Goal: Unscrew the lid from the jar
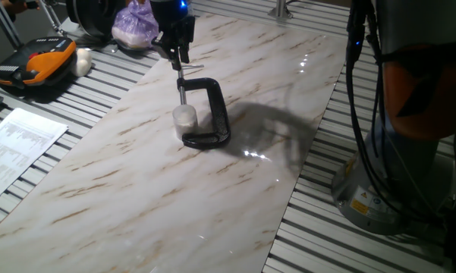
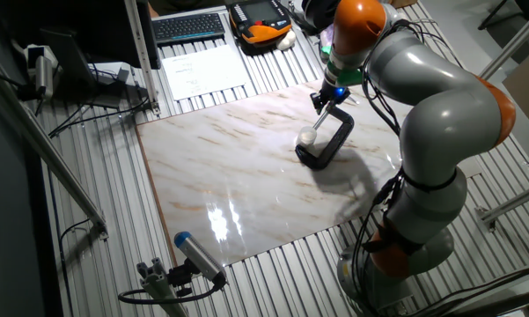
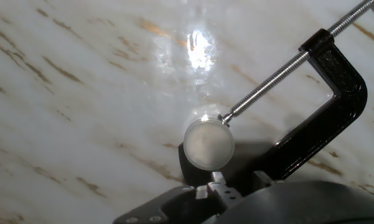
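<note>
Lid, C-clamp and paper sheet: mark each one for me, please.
lid (image 3: 208,144): hand view, centre of its round whitish top.
black C-clamp (image 3: 342,102): hand view, curved back of the frame.
printed paper sheet (image 1: 19,144): one fixed view, middle of the page.

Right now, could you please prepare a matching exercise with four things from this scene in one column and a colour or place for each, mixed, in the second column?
Things:
1. lid
2. C-clamp
3. sheet of paper
4. gripper

Descriptions:
A. black, lying on the marble board
B. white with printed text, on the slatted table beside the board
C. round, whitish and translucent, at the tip of the metal screw
D. above the clamp's screw, apart from the jar

Pairs: 1-C, 2-A, 3-B, 4-D
</note>
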`<state>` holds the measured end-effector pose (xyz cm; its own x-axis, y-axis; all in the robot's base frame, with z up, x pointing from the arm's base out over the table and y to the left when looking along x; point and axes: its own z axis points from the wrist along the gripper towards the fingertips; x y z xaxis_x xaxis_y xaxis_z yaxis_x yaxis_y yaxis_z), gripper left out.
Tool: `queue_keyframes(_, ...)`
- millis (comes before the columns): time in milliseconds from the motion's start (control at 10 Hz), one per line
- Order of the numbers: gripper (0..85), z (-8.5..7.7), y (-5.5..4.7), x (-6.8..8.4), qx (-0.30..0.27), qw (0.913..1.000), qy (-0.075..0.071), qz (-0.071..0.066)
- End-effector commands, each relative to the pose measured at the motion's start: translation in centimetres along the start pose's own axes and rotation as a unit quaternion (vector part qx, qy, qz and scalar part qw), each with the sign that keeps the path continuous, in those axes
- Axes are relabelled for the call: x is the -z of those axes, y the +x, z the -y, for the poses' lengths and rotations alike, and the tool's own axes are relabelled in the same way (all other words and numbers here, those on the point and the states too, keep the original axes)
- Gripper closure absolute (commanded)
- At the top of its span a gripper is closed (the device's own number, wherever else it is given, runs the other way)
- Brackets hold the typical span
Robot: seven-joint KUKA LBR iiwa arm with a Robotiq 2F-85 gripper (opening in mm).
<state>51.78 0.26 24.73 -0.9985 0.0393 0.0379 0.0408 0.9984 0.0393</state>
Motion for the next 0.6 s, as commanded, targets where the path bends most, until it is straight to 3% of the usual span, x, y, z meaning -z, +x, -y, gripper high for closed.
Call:
queue_keyframes(0,85.0,0.08,-0.06,0.23,0.003,0.9999,-0.001,0.011)
queue_keyframes(500,85.0,0.08,-0.41,0.56,0.014,0.9995,0.02,0.018)
